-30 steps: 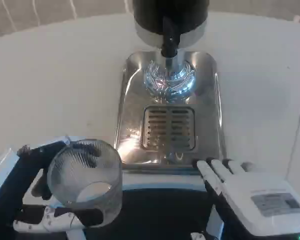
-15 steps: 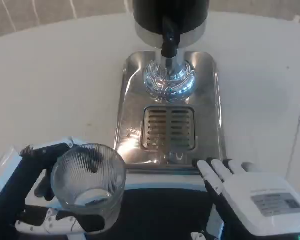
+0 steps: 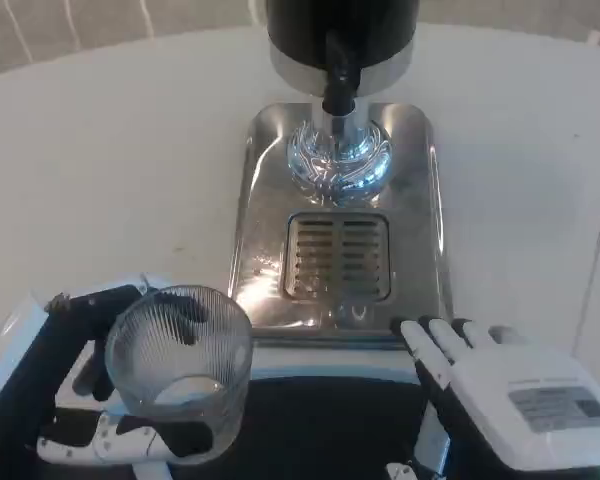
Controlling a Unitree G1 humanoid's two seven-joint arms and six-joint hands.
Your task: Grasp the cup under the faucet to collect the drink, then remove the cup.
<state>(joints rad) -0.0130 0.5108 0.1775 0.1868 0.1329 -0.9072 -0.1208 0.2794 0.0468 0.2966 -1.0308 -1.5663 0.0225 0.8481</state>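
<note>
1. Left hand (image 3: 100, 400) grips the ribbed clear cup (image 3: 180, 365), fingers wrapped round its sides, low at the desk's (image 3: 100, 170) near left edge.
2. Cup upright, well apart from the faucet (image 3: 338, 85), left of the steel drip tray (image 3: 420, 230).
3. Right hand (image 3: 490, 375) holds nothing, fingers straight, fingertips near the tray's front rim.
4. Slotted grate (image 3: 338, 258) mid-tray.

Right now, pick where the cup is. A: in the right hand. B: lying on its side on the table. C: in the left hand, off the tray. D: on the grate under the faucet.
C: the left hand grips the upright cup at the near left, clear of the tray.
</note>
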